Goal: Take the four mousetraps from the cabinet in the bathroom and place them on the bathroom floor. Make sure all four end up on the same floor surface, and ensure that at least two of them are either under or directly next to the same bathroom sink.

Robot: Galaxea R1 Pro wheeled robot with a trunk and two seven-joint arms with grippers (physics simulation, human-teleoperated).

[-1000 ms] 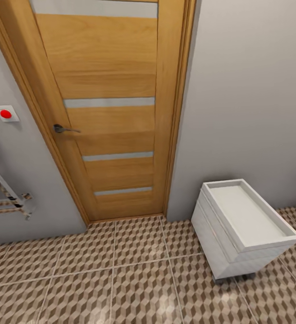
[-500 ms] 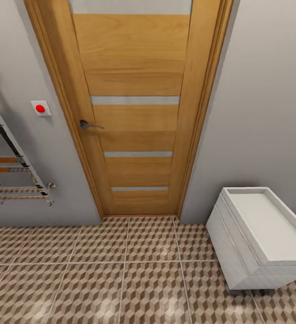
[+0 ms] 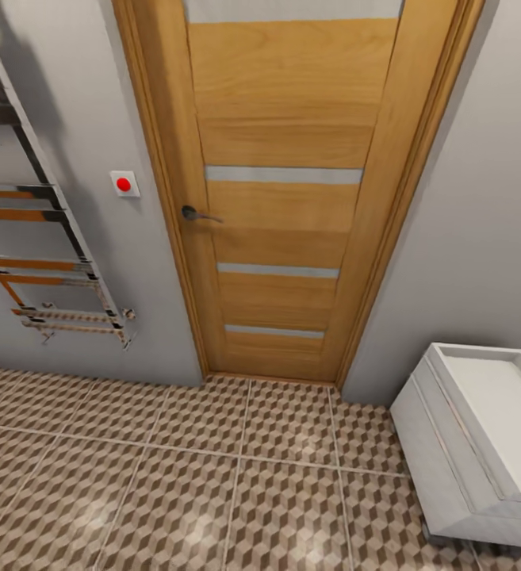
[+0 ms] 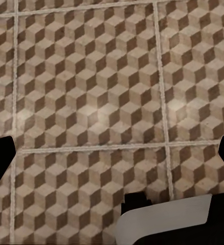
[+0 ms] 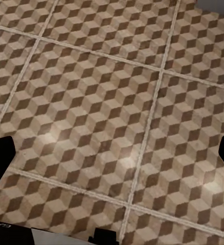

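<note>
Straight ahead in the head view, looking at a closed wooden door (image 3: 292, 190) with frosted strips and a dark lever handle (image 3: 197, 214), top edge getting cut off by the frame. Left of it, seeing a small white wall switch (image 3: 124, 183) with a red button, then a chrome towel rail (image 3: 42, 262) with orange bars running off the left edge, so only part of it showing. Down at lower right, spotting a small white drawer unit (image 3: 474, 440), also getting clipped by the frame, so hard to count its drawers. Covering the bottom, bathroom floor (image 3: 212, 484) in that brown-and-beige cube tile with pale grout.

Pointing down at the same tile in both wrist views: bathroom floor (image 4: 107, 102) under the left arm, bathroom floor (image 5: 112, 117) under the right. Just catching black finger bits at the side edges of each picture, well apart, so reading left end effector (image 4: 112, 158) and right end effector (image 5: 112, 153) as spread wide, holding nothing. Also seeing a pale grey shape at the bottom of the left wrist view, too cropped to identify.
</note>
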